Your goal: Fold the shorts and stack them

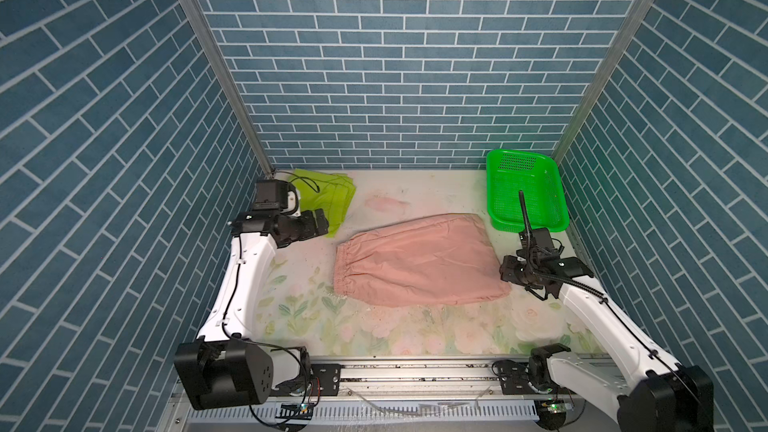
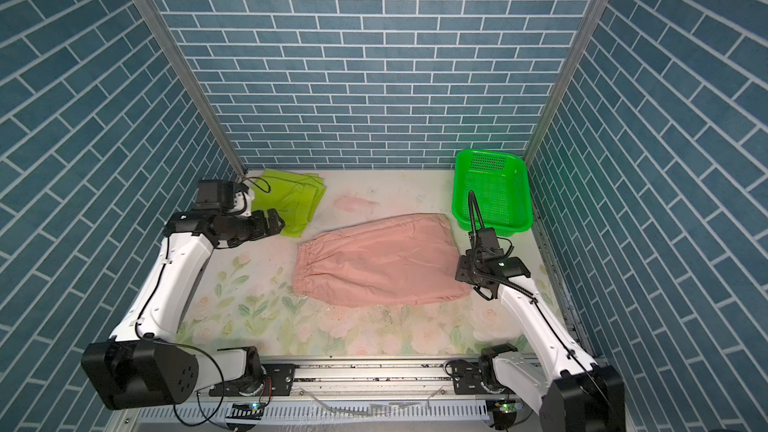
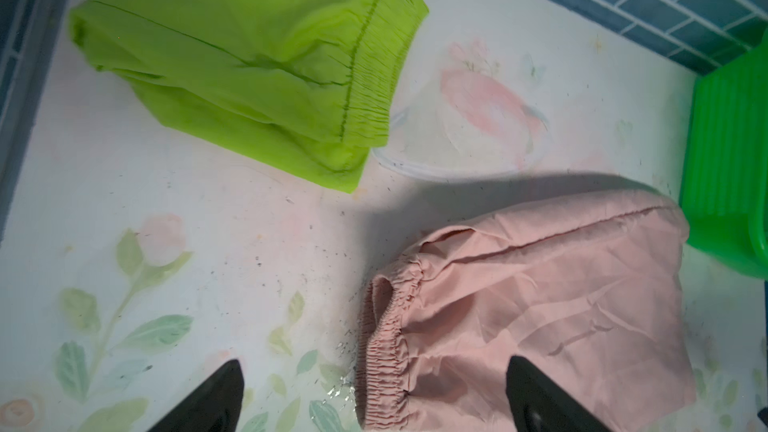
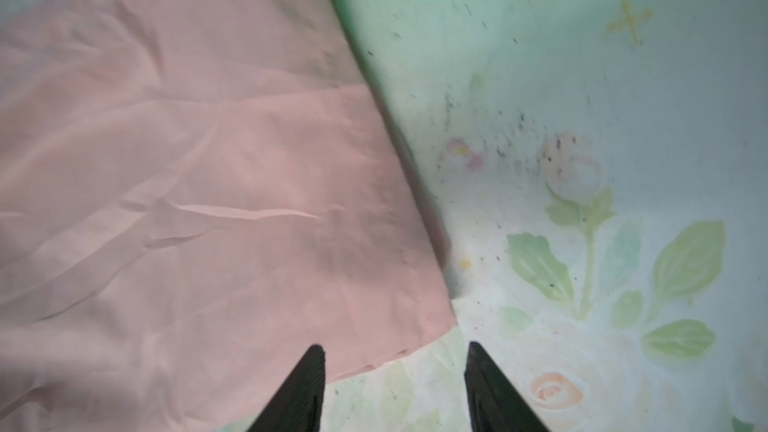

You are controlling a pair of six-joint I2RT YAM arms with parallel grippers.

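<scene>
On the flowered table (image 1: 415,326) (image 2: 374,334), the pink shorts (image 1: 419,263) (image 2: 378,259) lie flat near the middle. They are folded over on themselves, with the gathered waistband (image 1: 343,268) toward the left arm and the leg hems toward the right arm. The green shorts (image 1: 332,201) (image 2: 295,201) sit folded in the far left corner, well apart from the pink shorts. A dark cable from the left arm loops above them. A green plastic basket (image 1: 515,166) (image 2: 486,164) stands in the far right corner against the blue brick wall (image 1: 395,76), just beyond the far hem corner of the pink shorts.

The left gripper (image 1: 320,220) (image 2: 274,222) hangs over the near edge of the green shorts. Its wrist view shows the left gripper (image 3: 376,367) spread wide with nothing between the fingers, and both pairs of shorts (image 3: 249,56) (image 3: 540,305) lie on the table below.

The right gripper (image 1: 505,272) (image 2: 461,270) sits at the hem edge of the pink shorts. Its own wrist view shows the right gripper (image 4: 395,349) with its fingers parted and no cloth caught between them. One finger stands over the corner of the pink shorts (image 4: 187,160) and the other over bare table. That view is soft, so whether a fingertip touches the cloth cannot be told.
</scene>
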